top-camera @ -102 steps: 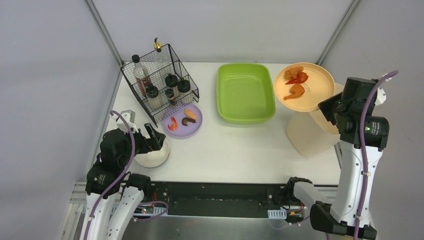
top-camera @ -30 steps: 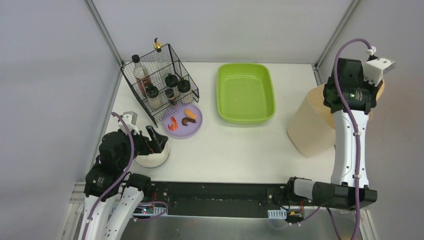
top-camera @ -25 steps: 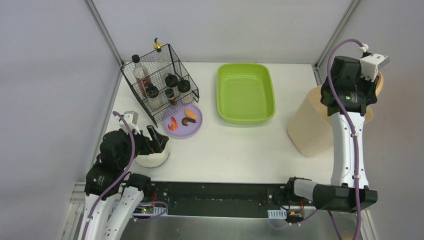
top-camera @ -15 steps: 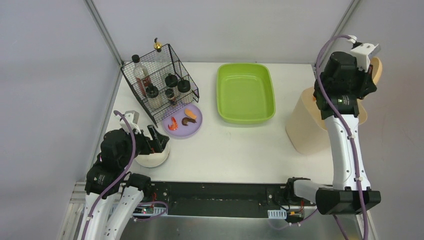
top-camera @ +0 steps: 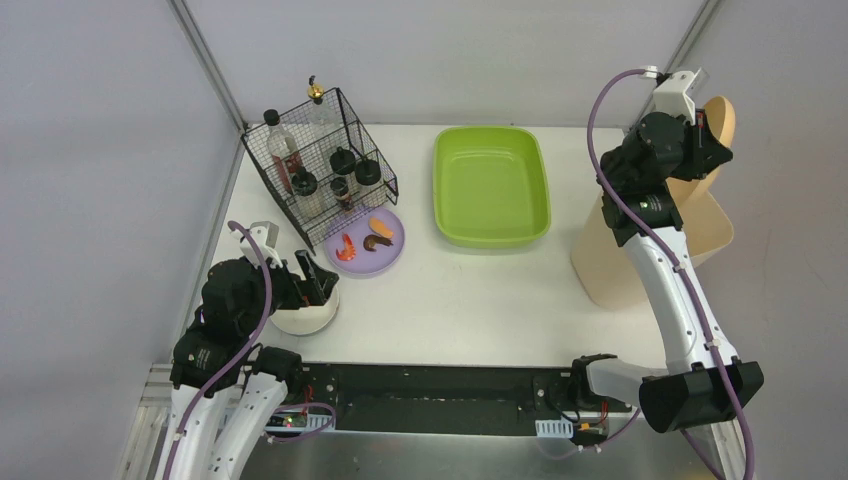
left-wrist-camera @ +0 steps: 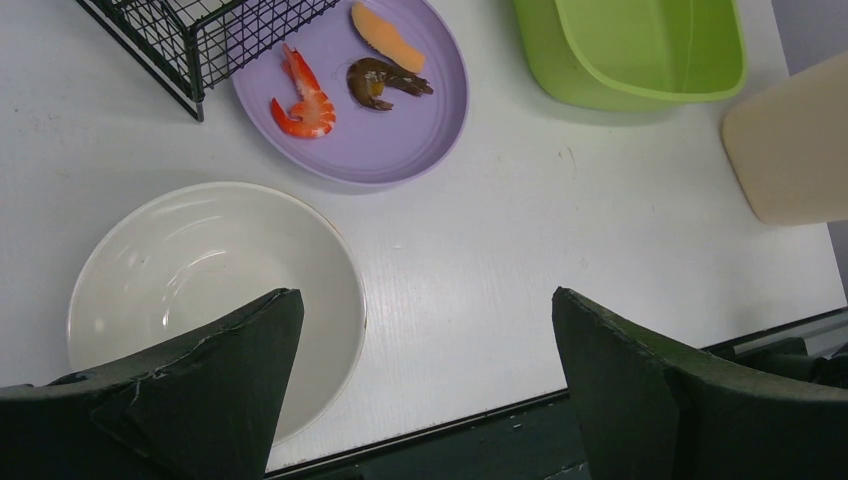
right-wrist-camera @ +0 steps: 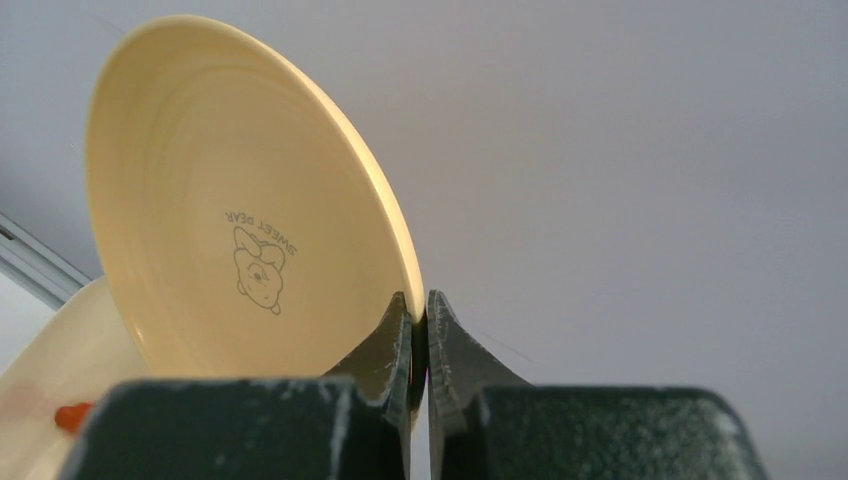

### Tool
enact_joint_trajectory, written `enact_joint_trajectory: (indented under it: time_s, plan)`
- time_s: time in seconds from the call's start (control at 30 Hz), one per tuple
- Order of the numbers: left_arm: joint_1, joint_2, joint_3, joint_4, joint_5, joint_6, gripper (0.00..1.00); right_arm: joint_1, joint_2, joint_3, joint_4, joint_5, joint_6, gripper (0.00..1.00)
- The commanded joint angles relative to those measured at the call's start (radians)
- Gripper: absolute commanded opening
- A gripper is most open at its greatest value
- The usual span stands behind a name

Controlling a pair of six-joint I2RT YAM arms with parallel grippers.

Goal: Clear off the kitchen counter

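The kitchen counter (top-camera: 480,290) is a white tabletop. My right gripper (top-camera: 706,145) is shut on the rim of a pale orange plate (top-camera: 722,118), held on edge high above a beige bin (top-camera: 625,255). In the right wrist view the gripper (right-wrist-camera: 418,310) pinches the plate (right-wrist-camera: 240,200), which is bare, and an orange bit (right-wrist-camera: 70,415) lies in the bin below. My left gripper (top-camera: 310,280) is open over a white bowl (top-camera: 305,310). In the left wrist view the gripper (left-wrist-camera: 425,300) is empty, one finger above the bowl (left-wrist-camera: 200,290).
A purple plate (left-wrist-camera: 360,90) holds a shrimp (left-wrist-camera: 300,100), a brown piece (left-wrist-camera: 385,80) and an orange slice (left-wrist-camera: 385,25). A wire rack (top-camera: 315,165) of bottles stands at the back left. A lime-green tray (top-camera: 490,185) sits at the back middle.
My right arm raised the orange plate from flat to on edge above the bin, and the food that lay on it no longer shows. The left arm stayed put.
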Motion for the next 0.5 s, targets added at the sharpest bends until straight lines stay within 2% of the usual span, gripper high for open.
enact_joint_trajectory:
  time_s: [0.0,0.1,0.27,0.33,0.4,0.43,0.47]
  plan:
    - [-0.010,0.001,-0.005,0.031,0.018,-0.003,1.00,0.029,-0.002,-0.012,0.317,0.012,-0.262,0.00]
    - [-0.010,-0.001,-0.004,0.032,0.017,-0.003,1.00,0.066,-0.014,-0.029,0.333,-0.006,-0.300,0.00]
    - [-0.013,0.001,-0.003,0.032,0.020,-0.003,1.00,0.135,0.008,-0.033,0.598,-0.034,-0.536,0.00]
    - [-0.013,0.002,-0.004,0.032,0.019,-0.002,1.00,0.165,0.023,0.011,0.642,-0.027,-0.571,0.00]
    - [-0.013,0.006,-0.005,0.031,0.018,-0.003,1.00,0.199,0.028,0.077,0.572,-0.012,-0.504,0.00]
    - [-0.013,0.007,-0.005,0.031,0.018,-0.002,1.00,0.217,0.027,0.117,0.481,-0.001,-0.426,0.00]
    - [-0.013,0.007,-0.006,0.032,0.018,-0.003,1.00,0.233,0.025,0.158,0.382,-0.001,-0.426,0.00]
